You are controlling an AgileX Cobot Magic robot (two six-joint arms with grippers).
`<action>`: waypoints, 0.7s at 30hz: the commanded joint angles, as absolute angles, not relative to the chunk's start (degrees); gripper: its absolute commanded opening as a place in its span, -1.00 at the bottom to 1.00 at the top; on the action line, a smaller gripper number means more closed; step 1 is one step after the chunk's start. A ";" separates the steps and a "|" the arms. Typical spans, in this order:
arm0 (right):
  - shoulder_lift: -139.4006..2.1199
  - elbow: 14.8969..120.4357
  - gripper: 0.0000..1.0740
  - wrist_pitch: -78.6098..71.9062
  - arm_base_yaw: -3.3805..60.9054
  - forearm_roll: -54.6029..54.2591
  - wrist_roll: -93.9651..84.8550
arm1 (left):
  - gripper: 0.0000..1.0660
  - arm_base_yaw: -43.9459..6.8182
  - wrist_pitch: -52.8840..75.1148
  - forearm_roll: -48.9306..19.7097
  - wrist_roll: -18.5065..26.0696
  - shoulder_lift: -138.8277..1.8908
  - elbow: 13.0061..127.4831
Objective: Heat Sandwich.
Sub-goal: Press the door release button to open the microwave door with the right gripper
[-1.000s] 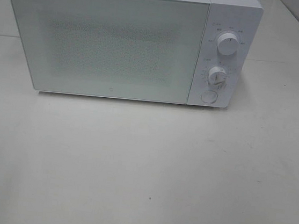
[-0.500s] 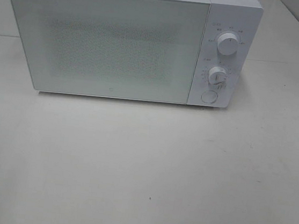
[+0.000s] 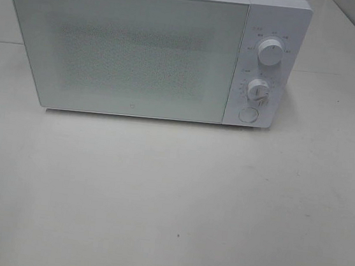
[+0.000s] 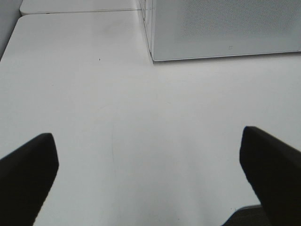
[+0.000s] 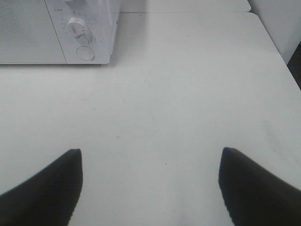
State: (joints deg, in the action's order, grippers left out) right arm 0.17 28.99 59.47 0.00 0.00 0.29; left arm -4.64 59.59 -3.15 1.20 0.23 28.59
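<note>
No sandwich shows in any view; it is hidden or out of view. A white microwave (image 3: 142,45) stands at the back of the table with its door shut, also seen as the microwave (image 4: 225,28) and the microwave (image 5: 56,30) in the wrist views. Its panel carries two dials (image 3: 270,54) and a round button (image 3: 248,115). My left gripper (image 4: 148,167) hovers open over bare table, well short of the microwave's left corner. Toward the right side, my right gripper (image 5: 150,181) is open too, with nothing between its black fingers (image 5: 256,186). Neither arm appears in the high view.
The white table (image 3: 169,209) stretches in front of the microwave. Its right edge (image 5: 282,56) and a seam to a second tabletop (image 4: 80,12) at the far left are visible. A grey wall corner shows at the far right.
</note>
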 commanded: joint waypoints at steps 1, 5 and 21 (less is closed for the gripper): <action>0.57 30.60 0.42 56.72 -0.29 0.34 0.57 | 0.95 -4.41 59.42 -3.38 0.97 1.66 28.42; -2.29 31.11 0.42 51.68 -0.06 0.00 0.57 | 0.95 -4.41 59.42 -3.38 0.97 1.66 28.42; -24.75 30.65 0.42 21.14 -0.06 0.00 0.57 | 0.95 -4.41 59.42 -3.38 0.97 1.66 28.42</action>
